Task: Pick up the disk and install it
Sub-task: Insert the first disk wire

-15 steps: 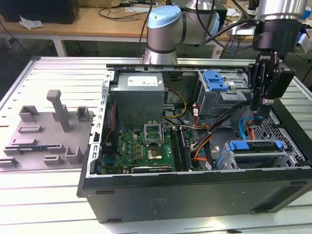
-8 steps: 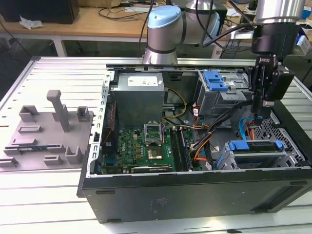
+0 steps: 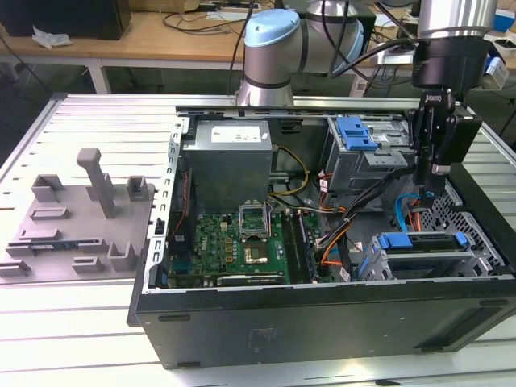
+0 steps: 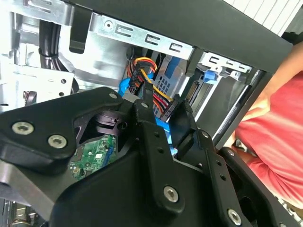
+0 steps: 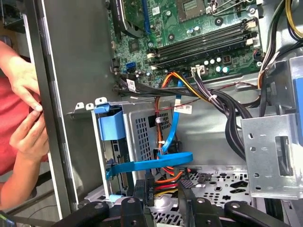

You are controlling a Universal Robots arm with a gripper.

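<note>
gripper (image 3: 425, 190) about half open, flanking a black cable connector, grip unclear, in tight room between perforated case wall (image 3: 456, 216) and blue-edged disk (image 3: 423, 241)

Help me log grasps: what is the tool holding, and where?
Cannot tell: the tool flanks a black cable connector inside the open computer case, but whether it is gripped is not clear.

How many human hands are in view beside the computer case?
2. In the first wrist view, one hand is at the edge of the case wall; the other hand is close beside it, outside the case. The wall may hide parts of both.
</note>
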